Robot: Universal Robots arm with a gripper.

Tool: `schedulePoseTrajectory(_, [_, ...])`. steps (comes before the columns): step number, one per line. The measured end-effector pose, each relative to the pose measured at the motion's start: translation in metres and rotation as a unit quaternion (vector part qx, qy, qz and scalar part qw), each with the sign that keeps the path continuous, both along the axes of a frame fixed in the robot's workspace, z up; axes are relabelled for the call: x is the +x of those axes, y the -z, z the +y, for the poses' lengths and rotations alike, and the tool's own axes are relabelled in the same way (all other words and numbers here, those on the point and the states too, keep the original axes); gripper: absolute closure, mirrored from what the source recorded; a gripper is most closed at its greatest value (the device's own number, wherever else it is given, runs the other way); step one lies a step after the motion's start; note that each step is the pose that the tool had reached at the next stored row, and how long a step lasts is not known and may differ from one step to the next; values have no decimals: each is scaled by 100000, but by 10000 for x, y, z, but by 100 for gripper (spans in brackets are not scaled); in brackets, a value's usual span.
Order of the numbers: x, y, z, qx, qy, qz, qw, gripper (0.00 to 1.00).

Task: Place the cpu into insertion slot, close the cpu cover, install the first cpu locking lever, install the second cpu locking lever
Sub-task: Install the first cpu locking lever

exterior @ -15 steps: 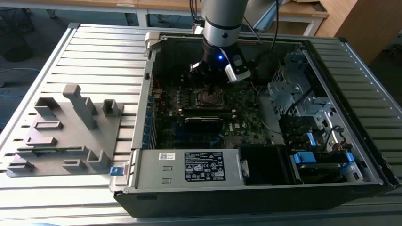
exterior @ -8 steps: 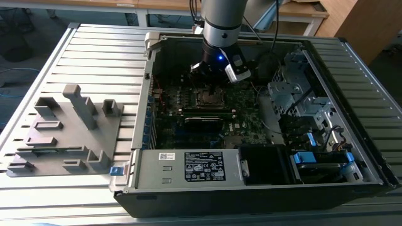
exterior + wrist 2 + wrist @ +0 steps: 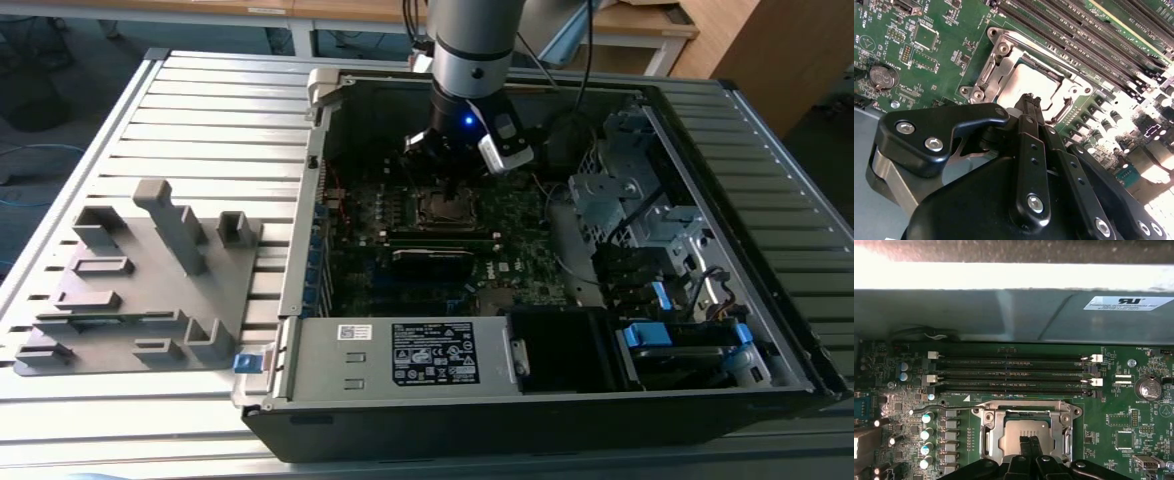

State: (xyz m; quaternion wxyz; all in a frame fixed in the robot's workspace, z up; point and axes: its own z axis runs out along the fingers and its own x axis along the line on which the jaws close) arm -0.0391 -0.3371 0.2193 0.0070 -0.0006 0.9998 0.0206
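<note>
— Item one, the gripper (image 3: 1029, 441)?
— Black, two fingers pressed tip to tip, nothing between them. The tips are poised over the cpu (image 3: 1023, 429); contact not discernible.
— The cpu?
— Silver-grey square, seated in the insertion slot (image 3: 445, 207). It shows through the window of the cpu cover (image 3: 990, 437), which lies flat over it.
— Surroundings?
— One thin locking lever (image 3: 944, 409) running out from a socket corner, latching not discernible; green motherboard (image 3: 1124, 425); long memory slots (image 3: 1014, 372) beside the socket; coin battery (image 3: 1149, 388); open computer case (image 3: 534, 425).
</note>
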Motion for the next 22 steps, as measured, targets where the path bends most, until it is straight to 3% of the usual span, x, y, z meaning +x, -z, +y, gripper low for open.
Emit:
schedulePoseTrajectory(7, [-1,-2,0,-1,-3,0,100000,89])
schedulePoseTrajectory(14, [-80,-2,0,-4,0,1,100000,89])
schedulePoseTrajectory(22, [-85,-7,0,0,-1,1,100000,89])
